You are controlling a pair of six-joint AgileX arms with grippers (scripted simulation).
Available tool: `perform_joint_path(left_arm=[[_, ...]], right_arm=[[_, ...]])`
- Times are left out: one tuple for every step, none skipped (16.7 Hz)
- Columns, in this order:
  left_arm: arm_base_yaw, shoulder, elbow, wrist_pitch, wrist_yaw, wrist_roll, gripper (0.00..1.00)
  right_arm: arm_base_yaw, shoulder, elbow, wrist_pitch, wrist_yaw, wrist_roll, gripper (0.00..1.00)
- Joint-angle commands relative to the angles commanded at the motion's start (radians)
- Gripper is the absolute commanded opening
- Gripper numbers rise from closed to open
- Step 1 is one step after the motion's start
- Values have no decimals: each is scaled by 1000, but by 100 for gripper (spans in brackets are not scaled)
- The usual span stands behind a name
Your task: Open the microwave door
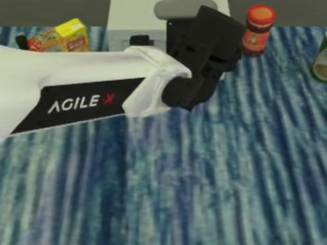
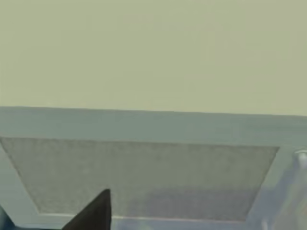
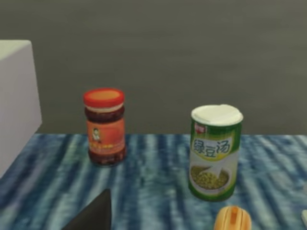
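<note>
**Ana:** Top view first: where is the microwave (image 1: 134,20)?

**Ben:** At the far edge of the table (image 1: 204,178), a little left of the middle. Only its off-white top and a strip of its front show, because my left arm reaches across from the table's left and covers most of it. The left gripper (image 1: 207,48) is the black block right at the microwave's front, toward its right end.

**Ana:** And the microwave door (image 2: 144,177)?

**Ben:** It fills the lower half of the left wrist view: a pale frame around a grey speckled mesh window, seen very close. One dark fingertip (image 2: 96,213) pokes in at the edge of that picture, over the window's border. Whether it touches the panel, I cannot tell.

**Ana:** Is that gripper clenched or spread?

**Ben:** I cannot tell; only one finger shows and the top view hides the rest.

**Ana:** The right arm?

**Ben:** It does not appear in the top view. Its wrist view shows one dark fingertip (image 3: 93,215) low in the picture, so its grip is also beyond telling.

**Ana:** What else stands on the blue striped cloth?

**Ben:** A red-lidded jar (image 1: 258,29) just right of the microwave, a green can (image 3: 214,151) with a white lid near the table's right edge, and a yellow carton (image 1: 61,37) to the microwave's left. The right wrist view also catches an orange rounded thing (image 3: 232,219) beside the can.
</note>
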Motion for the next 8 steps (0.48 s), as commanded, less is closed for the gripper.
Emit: perform_joint_path(left_arm=[[-17, 38, 31, 1, -15, -11, 100], [-31, 66, 55, 2, -27, -19, 100], [-39, 84, 70, 2, -34, -24, 100], [-42, 91, 77, 2, -37, -26, 100], [-42, 91, 77, 2, -37, -26, 100], [-42, 91, 77, 2, -37, -26, 100], [-42, 91, 77, 2, -37, -26, 100], [-38, 88, 72, 2, -35, -25, 100]], right_arm=[[0, 0, 0, 0, 0, 0, 100], [0, 0, 0, 0, 0, 0, 100], [0, 0, 0, 0, 0, 0, 100], [0, 0, 0, 0, 0, 0, 100], [0, 0, 0, 0, 0, 0, 100], [0, 0, 0, 0, 0, 0, 100], [0, 0, 0, 0, 0, 0, 100], [0, 0, 0, 0, 0, 0, 100]])
